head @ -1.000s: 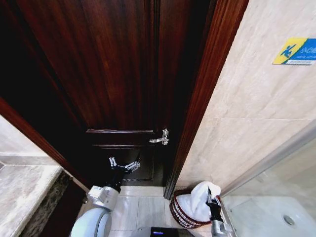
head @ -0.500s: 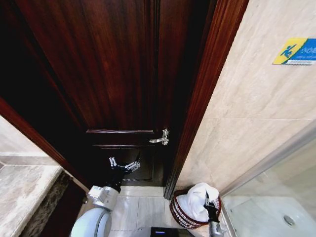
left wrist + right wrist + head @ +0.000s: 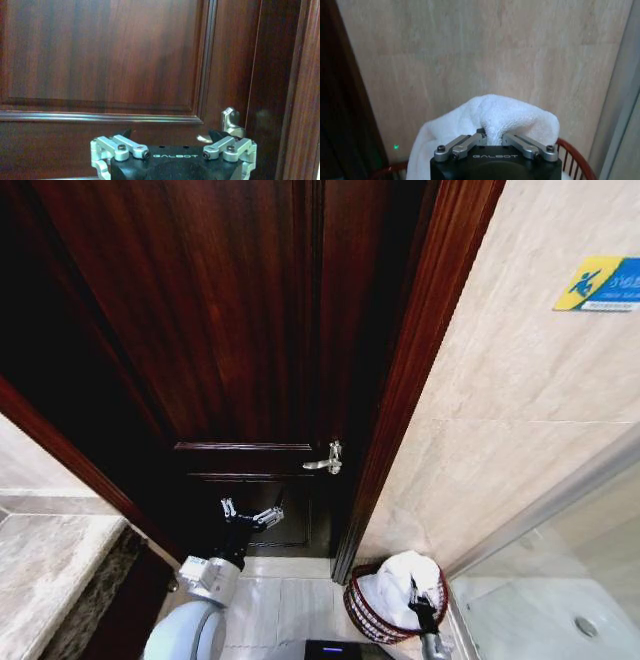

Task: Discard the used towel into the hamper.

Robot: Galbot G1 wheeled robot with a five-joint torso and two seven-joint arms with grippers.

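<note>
The right tool point(image 3: 414, 608) sits low over the hamper point(image 3: 362, 612), which stands on the floor in the corner between the door frame point(image 3: 400, 380) and the tiled wall point(image 3: 520, 400); its fingers are pinched together on a fold of the white towel point(image 3: 395, 585), seen clearly in the right wrist view where the pads point(image 3: 470, 142) close on a ridge of cloth. Towel bulk is already inside the hamper but piled well above the rim, w/ a hump near the wall side. Main risk, as I judge it: if the tool lets go while cloth is heaped this high, the top fold could slump over the rim & trail onto the floor, or drag back out w/ the fingers if terry loops snag on the pads. Hamper looks light, open bars, so a sideways push from the arm could tip or shove it vs. the wall. Left tool point(image 3: 250, 515) is held up in front of the dark door point(image 3: 240, 330), fingers spread apart, holding nothing, near the door handle point(image 3: 325, 460). Hard to make out: hamper base & near side are partly covered by the right arm; how deep the towel sits inside is hidden by its own bulk; right arm mostly out of frame
</note>
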